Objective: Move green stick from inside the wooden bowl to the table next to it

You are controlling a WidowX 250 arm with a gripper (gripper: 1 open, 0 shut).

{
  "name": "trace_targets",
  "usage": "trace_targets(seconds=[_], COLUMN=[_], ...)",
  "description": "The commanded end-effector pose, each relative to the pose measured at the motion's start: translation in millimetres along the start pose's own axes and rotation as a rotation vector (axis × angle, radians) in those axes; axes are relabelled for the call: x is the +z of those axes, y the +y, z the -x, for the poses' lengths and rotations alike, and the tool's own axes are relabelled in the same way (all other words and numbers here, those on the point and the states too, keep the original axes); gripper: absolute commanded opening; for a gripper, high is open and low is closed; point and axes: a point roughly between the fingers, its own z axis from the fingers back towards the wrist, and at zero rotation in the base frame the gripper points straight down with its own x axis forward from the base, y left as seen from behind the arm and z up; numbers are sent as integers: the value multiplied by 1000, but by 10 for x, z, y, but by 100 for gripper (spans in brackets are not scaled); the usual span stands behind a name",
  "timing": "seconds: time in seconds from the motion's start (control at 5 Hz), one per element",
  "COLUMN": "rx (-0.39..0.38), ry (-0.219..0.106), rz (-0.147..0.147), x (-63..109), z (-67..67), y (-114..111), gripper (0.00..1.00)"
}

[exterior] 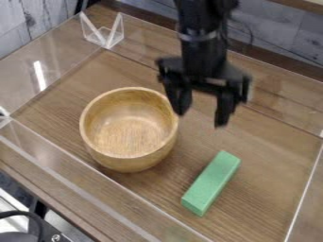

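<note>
Camera: green stick (211, 183) lies on table (271, 151) (gripper (202, 97) open above).

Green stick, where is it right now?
The green stick lies flat on the table in the lower right of the camera view, just right of the wooden bowl and apart from it, below the open gripper.

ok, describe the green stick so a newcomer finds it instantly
Start at the round wooden bowl on the brown table. Just to its right in the picture, nearer the front clear wall, lies the green stick, flat on the tabletop. It is the only bright green, straight-edged bar there.
</note>
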Motion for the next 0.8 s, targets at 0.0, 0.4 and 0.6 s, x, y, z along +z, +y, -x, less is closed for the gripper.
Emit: trace_targets(seconds=[0.0, 0.4, 0.6], rx=[25, 33, 33], ry=[-94, -166, -191], rz=[-4, -17, -14], x=[259, 269, 185], z=[-311, -530, -688], y=[159, 320, 230], gripper=[100, 100, 100])
